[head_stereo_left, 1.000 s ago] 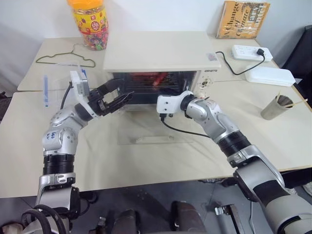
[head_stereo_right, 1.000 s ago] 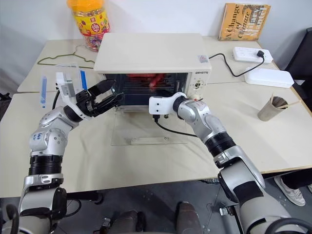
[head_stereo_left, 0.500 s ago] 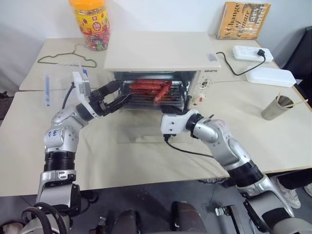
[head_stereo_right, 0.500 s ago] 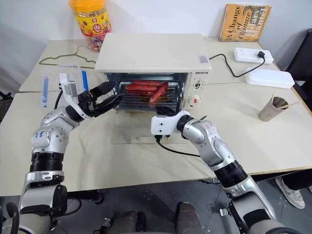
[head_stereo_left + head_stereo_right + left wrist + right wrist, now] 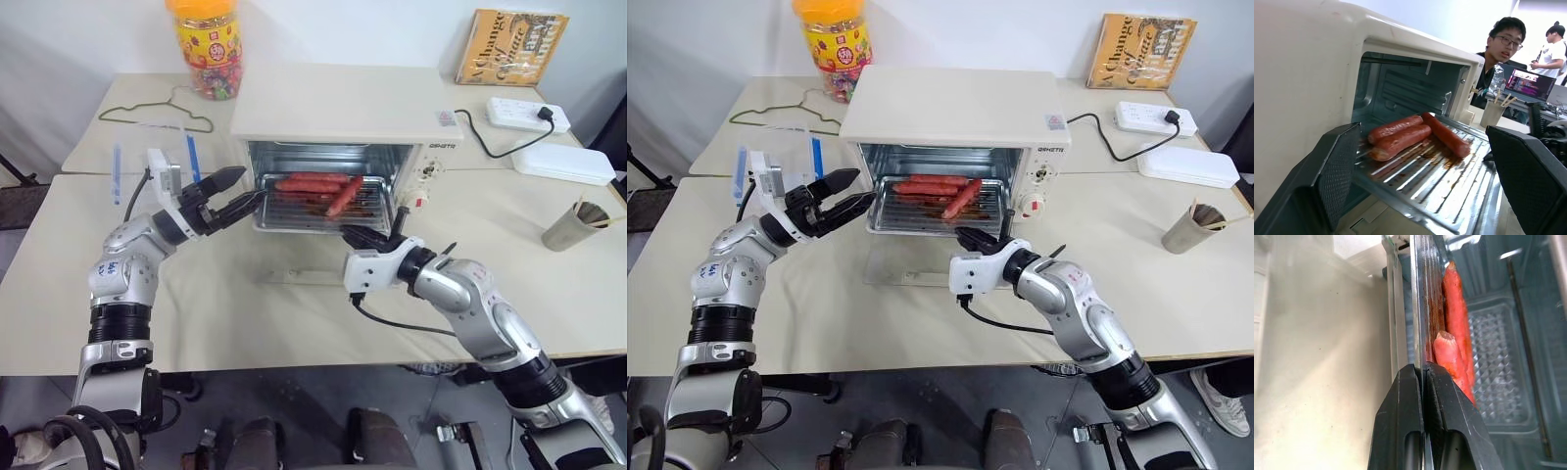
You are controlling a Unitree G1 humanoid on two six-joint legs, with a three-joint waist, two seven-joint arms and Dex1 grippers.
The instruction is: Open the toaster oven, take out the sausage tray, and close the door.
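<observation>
The cream-white toaster oven (image 5: 343,103) stands at mid-table. Its glass door (image 5: 911,262) lies flat on the table in front of it. The silver sausage tray (image 5: 906,217) sticks partway out of the mouth and carries three reddish sausages (image 5: 933,186). My right gripper (image 5: 972,238) is shut on the tray's front rim, right of its middle; the right wrist view shows the rim (image 5: 1418,308) pinched between the fingers. My left gripper (image 5: 245,186) hovers open beside the oven's left front corner, level with the tray (image 5: 1449,186), holding nothing.
A candy jar (image 5: 206,44) and a wire hanger (image 5: 157,113) sit at the back left, with a clear box with blue latches (image 5: 152,157) near my left arm. A book (image 5: 509,44), power strip (image 5: 514,113), white case (image 5: 558,162) and cup of sticks (image 5: 573,225) are at the right. A person (image 5: 1503,39) sits beyond the table.
My right gripper has drawn back from the oven mouth toward me, and the tray with its sausages has slid partly out. The left gripper has kept its place. The camera view has shifted.
</observation>
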